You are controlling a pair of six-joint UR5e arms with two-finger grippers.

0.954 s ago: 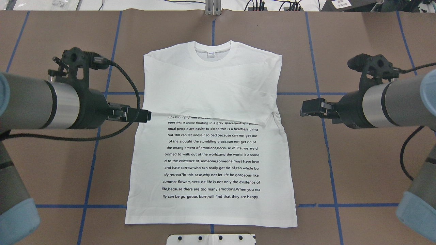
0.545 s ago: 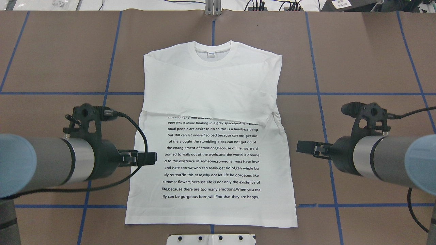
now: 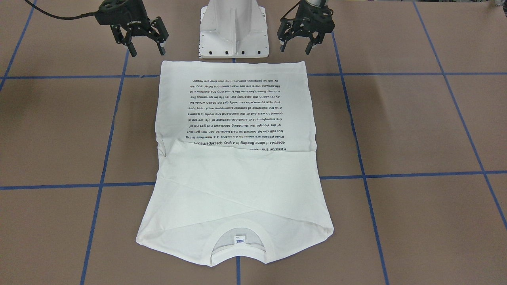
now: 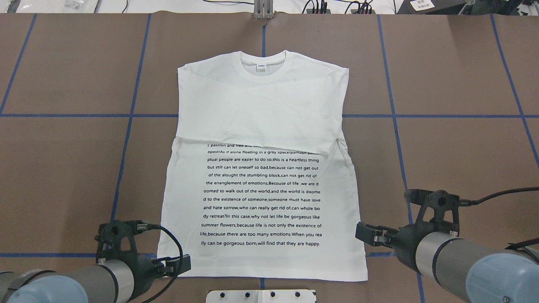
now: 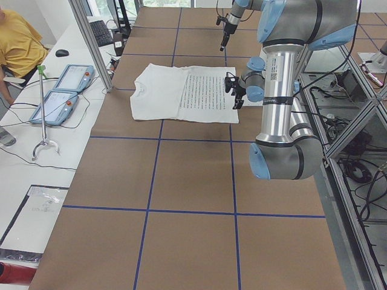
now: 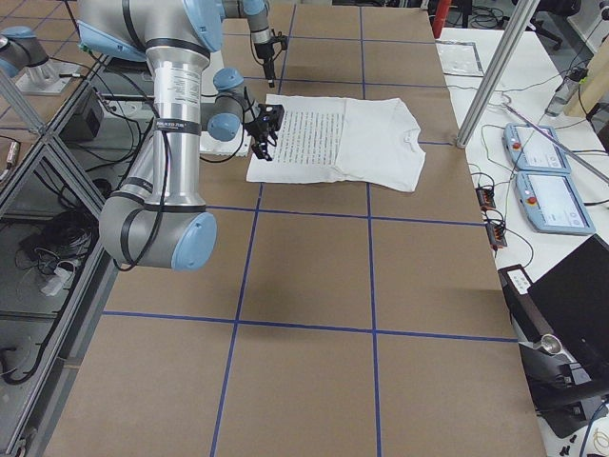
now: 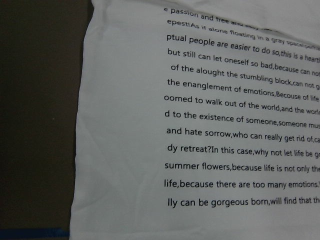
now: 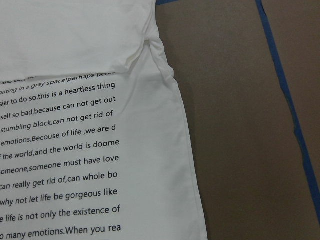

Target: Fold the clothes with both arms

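Observation:
The white T-shirt (image 4: 261,105) lies flat on the brown table, collar at the far side. Its sleeves are folded across the chest above the black text block (image 4: 262,195). It also shows in the front view (image 3: 237,178), the left wrist view (image 7: 125,150) and the right wrist view (image 8: 75,50). My left gripper (image 4: 182,263) (image 3: 295,48) is open and empty by the shirt's near left hem corner. My right gripper (image 4: 362,232) (image 3: 147,50) is open and empty by the near right hem corner. Neither touches the cloth.
The white pedestal base (image 3: 233,27) stands just behind the hem. Blue tape lines (image 4: 126,115) cross the table. A person in yellow (image 5: 15,42) and teach pendants (image 5: 60,90) sit past the far table edge, beside an aluminium post (image 5: 91,42).
Both arms have moved back along the shirt's sides, from level with the sleeve fold to the near hem corners. The shirt has not moved.

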